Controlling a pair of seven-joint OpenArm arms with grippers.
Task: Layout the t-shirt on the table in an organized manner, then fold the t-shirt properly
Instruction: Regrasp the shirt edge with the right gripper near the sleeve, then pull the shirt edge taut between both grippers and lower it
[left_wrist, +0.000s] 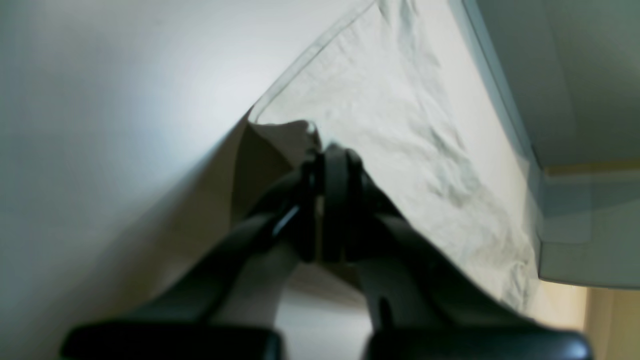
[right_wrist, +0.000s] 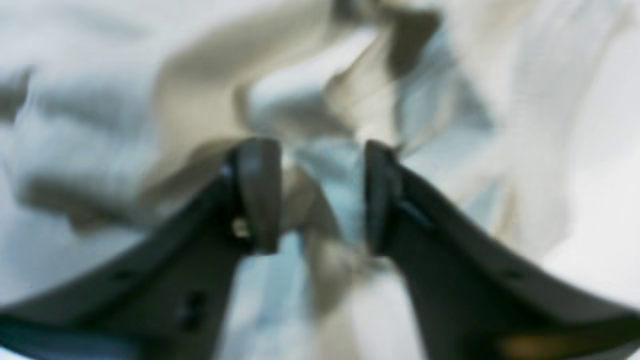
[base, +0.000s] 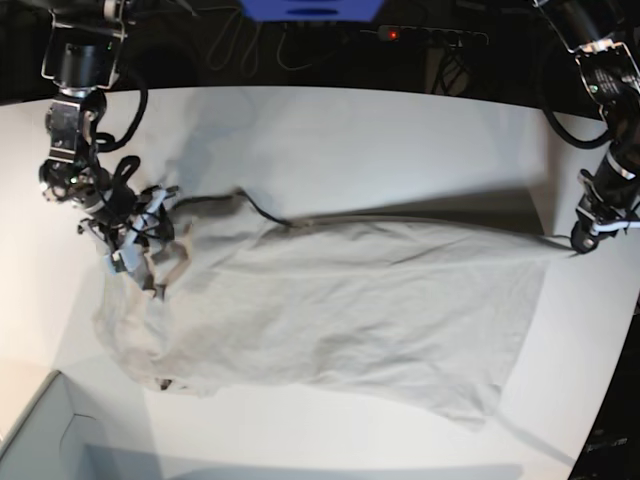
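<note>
The light grey-beige t-shirt (base: 340, 310) lies spread lengthwise across the white table (base: 380, 140), wrinkled and bunched at its left end. My left gripper (base: 580, 240) is at the table's right edge, shut on a corner of the shirt; in the left wrist view the black fingers (left_wrist: 327, 155) pinch a lifted fold of cloth (left_wrist: 400, 125). My right gripper (base: 150, 262) is down on the bunched left end. In the blurred right wrist view its jaws (right_wrist: 317, 150) stand apart with a ridge of cloth (right_wrist: 320, 200) between them.
A pale grey box corner (base: 40, 440) sits at the table's front left, and also shows on the right of the left wrist view (left_wrist: 575, 225). A power strip (base: 430, 35) and cables lie behind the table's far edge. The table edge curves in at both sides.
</note>
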